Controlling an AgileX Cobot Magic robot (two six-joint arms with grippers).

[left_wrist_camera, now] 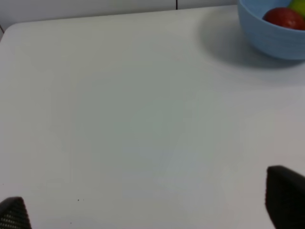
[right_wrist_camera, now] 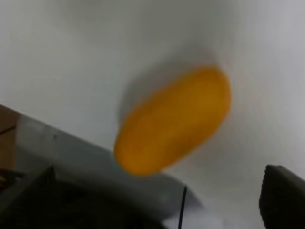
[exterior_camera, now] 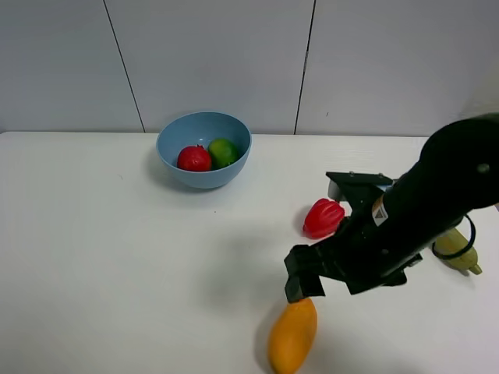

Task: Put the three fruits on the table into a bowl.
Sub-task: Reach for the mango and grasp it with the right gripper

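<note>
The light-blue bowl point(exterior_camera: 203, 149) stands at the back of the white table point(exterior_camera: 101, 257) and holds the red tomato-like fruit point(exterior_camera: 194, 159) and the green lime point(exterior_camera: 223, 152). The bowl point(left_wrist_camera: 267, 36) and the red fruit point(left_wrist_camera: 284, 16) also show in the left wrist view. The orange-yellow mango point(exterior_camera: 293, 335) lies on the table near the front edge. My right gripper point(exterior_camera: 302, 284) hangs just above its far end, open and empty. The right wrist view shows the mango point(right_wrist_camera: 174, 119), blurred, with a finger point(right_wrist_camera: 282, 195) at each lower corner. My left gripper point(left_wrist_camera: 148, 202) is open over bare table.
A ribbed red bell pepper point(exterior_camera: 323, 217) lies just behind my right arm. A corn cob with green husk point(exterior_camera: 456, 249) lies at the right, partly hidden by the arm. The table's front edge runs close to the mango. A grey wall stands behind the table.
</note>
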